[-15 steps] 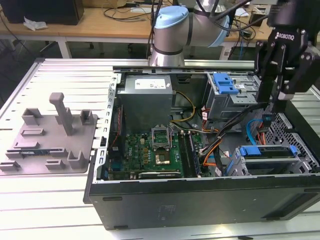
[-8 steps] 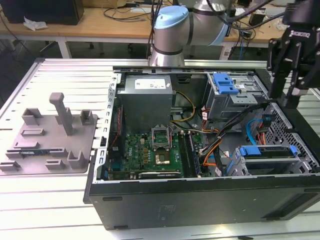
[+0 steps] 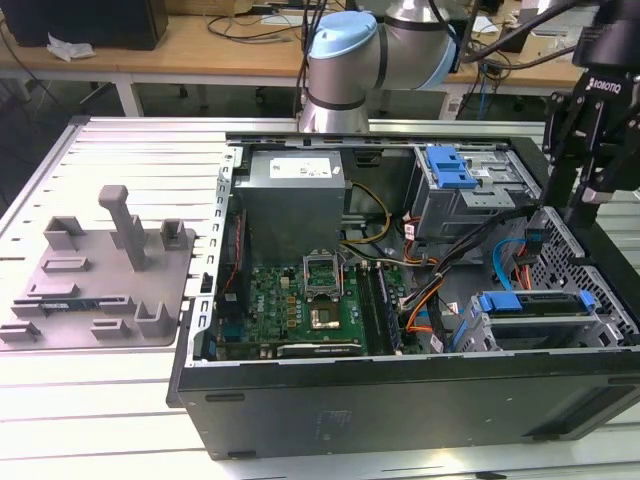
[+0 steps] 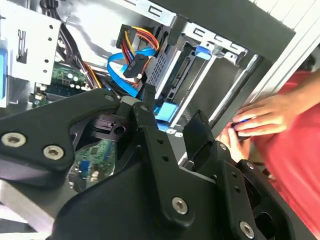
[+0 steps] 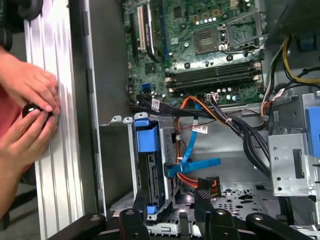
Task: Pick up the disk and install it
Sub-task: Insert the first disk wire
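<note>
Gripper (image 3: 585,190) hangs over the edge of the open case (image 3: 400,410), on the exterior view's right. Its fingers are apart with nothing between them, and both wrist views agree: spread and empty. The disk (image 3: 535,303) isn't in the tool. It's sitting in the lower drive cage (image 3: 480,335), blue carrier at the cage mouth, and in the first wrist view it lines up roughly with the gap between the fingers. My read is that pickup and insertion look done and we're at the tail of the install step. I can't tell from here whether the carrier is clicked fully home. Any further push would need to go square along the cage rails, not skewed. A blue data cable (image 5: 192,150) and a bundle of orange and black leads run just beside the cage, near the fingers, so that's the snag risk on any move in or out. Also note the person's hands (image 5: 30,107): they rest on the table (image 3: 120,150) rail just outside the case wall, near the gripper's side of the box and holding something small and dark. Worth keeping motion slow there.
</note>
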